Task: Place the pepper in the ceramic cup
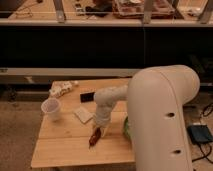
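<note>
The dark red-brown pepper [94,138] lies on the wooden table [60,150], near the front middle. The pale ceramic cup [51,108] stands upright at the table's left edge, well apart from the pepper. My gripper [98,131] hangs at the end of the white arm [107,102], directly over the pepper's upper end and seeming to touch it. The large white arm housing [160,120] hides the table's right side.
A black rectangular block [87,97] lies behind the arm. A white flat card [83,114] lies between cup and arm. A crumpled white packet [62,88] sits at the back left. A green bowl's edge [125,129] shows beside the arm housing. A dark shelf unit stands behind.
</note>
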Available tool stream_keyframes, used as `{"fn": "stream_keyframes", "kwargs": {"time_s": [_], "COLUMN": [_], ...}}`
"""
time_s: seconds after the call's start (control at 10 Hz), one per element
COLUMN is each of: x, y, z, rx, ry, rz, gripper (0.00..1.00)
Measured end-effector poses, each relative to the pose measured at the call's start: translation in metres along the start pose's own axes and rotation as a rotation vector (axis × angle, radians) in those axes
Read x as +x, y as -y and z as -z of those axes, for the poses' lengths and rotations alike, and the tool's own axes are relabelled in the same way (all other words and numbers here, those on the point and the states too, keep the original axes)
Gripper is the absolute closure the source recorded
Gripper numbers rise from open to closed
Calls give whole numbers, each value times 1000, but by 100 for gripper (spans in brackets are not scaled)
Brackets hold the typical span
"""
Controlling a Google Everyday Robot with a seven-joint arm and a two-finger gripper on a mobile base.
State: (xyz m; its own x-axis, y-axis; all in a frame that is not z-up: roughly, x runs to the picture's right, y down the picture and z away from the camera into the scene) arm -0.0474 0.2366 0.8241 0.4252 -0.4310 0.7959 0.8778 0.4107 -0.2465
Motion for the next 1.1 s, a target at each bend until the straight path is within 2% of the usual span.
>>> {"fn": "stream_keyframes", "kwargs": {"time_s": [0.2,0.3,0.5,0.8,1.0,1.1], "x": [-2,-3,-7,-9,-5,-2], "y": [6,7,15,37,63,80], "z": [6,9,27,74,101,115], "rx": [4,5,18,41,83,122], "ry": [0,-1,-9,-34,-46,-41], "rz": [13,15,16,-33,-89,-127], "gripper": [97,98,98,98,98,98]}}
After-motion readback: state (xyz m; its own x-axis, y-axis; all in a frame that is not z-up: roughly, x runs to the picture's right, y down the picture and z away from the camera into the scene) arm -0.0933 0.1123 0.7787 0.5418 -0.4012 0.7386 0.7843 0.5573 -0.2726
